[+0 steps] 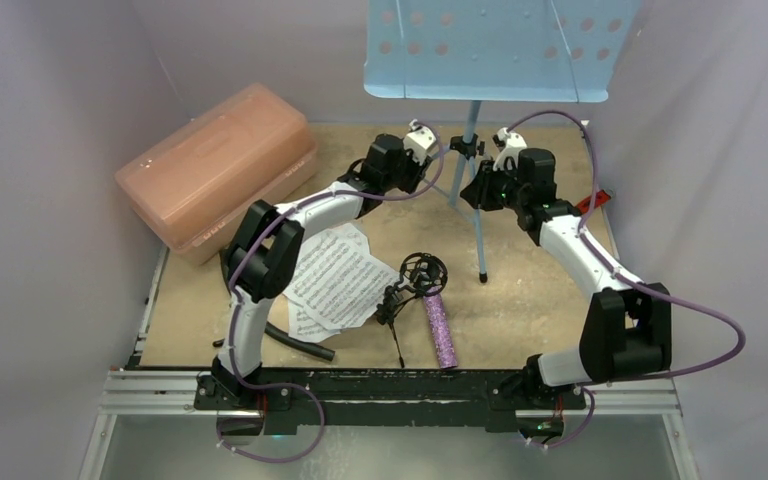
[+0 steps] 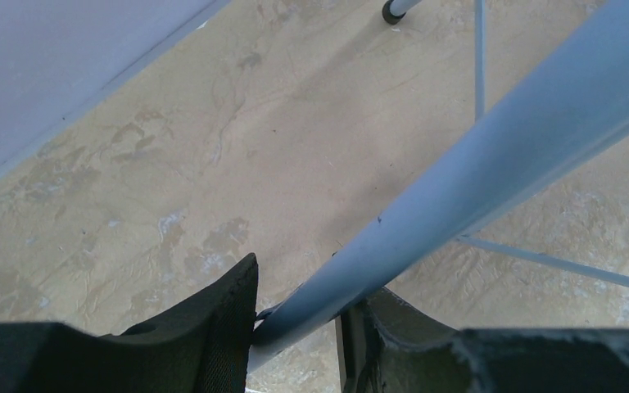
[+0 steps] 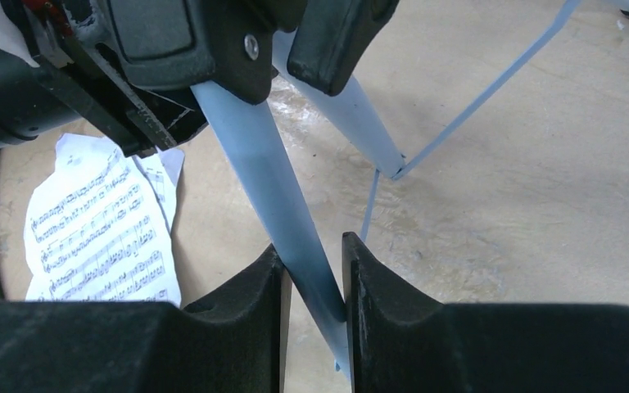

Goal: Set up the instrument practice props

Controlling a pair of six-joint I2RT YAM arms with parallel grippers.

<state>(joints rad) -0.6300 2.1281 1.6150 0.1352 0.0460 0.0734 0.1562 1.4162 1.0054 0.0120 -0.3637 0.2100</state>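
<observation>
Blue music stand [image 1: 490, 45], legs pinched by left claw [image 2: 303, 288] and right claw [image 3: 311, 252]; pages [image 1: 340, 275] nearby.

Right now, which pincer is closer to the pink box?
Left. The left pincer grips a leg of the music stand on the side toward the pink box; the right pincer grips another leg farther right, past the pole.

Bright, soft light from above, only faint shadows on the tabletop [image 1: 530, 290]. Overhead view's sharp; music stand leg [image 2: 475, 172] goes a bit smeary on the left wrist cam.
</observation>
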